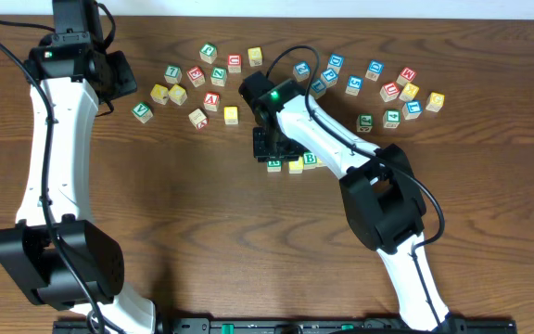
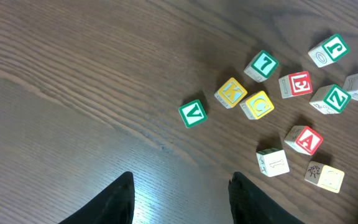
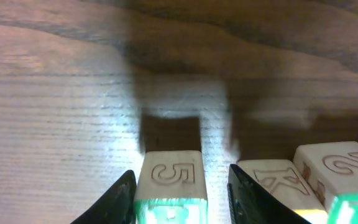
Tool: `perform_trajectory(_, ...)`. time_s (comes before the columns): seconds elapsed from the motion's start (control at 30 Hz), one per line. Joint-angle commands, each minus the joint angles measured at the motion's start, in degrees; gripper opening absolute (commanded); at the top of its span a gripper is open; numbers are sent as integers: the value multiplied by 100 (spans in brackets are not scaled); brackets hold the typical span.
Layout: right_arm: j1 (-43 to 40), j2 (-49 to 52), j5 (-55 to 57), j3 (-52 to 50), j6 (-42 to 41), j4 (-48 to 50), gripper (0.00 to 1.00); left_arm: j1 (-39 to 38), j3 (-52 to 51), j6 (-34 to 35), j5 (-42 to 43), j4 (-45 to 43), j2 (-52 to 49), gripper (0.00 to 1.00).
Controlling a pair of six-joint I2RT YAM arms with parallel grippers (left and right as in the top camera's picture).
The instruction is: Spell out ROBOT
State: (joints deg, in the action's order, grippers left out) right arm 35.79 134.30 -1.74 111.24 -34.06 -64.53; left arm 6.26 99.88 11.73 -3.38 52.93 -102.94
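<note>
Green-topped cube [image 3: 169,177], side carved 5, sits on the surface [image 3: 73,93] between my right hand [image 3: 179,177], fingers loosely parted; yellow cube [image 3: 275,180] at its 3 o'clock. Left hand [image 2: 180,180] parted, empty.

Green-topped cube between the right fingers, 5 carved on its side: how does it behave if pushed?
The green-topped cube looks like rigid, light wood, given its carved face. Flat sides suggest it slides on the table, not rolls. The yellow-topped neighbour sits close, so a sideways push likely shoves it.
</note>
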Motion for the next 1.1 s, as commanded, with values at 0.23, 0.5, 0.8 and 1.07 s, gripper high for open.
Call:
perform_trajectory(0.23, -83, 11, 55, 1309, 402, -885, 42, 11, -46, -98, -55, 15, 70, 48)
perform_trajectory(0.5, -162, 4, 48, 1884, 656, -1534, 45, 9, -46, -98, -55, 15, 70, 48)
perform_trajectory(0.8, -393, -251, 11, 2247, 863, -1932, 46, 11, -46, -98, -55, 15, 70, 49)
perform_trajectory(1.07, -872, -846, 7, 2258, 1132, -2236, 45, 11, -46, -98, -55, 15, 70, 49)
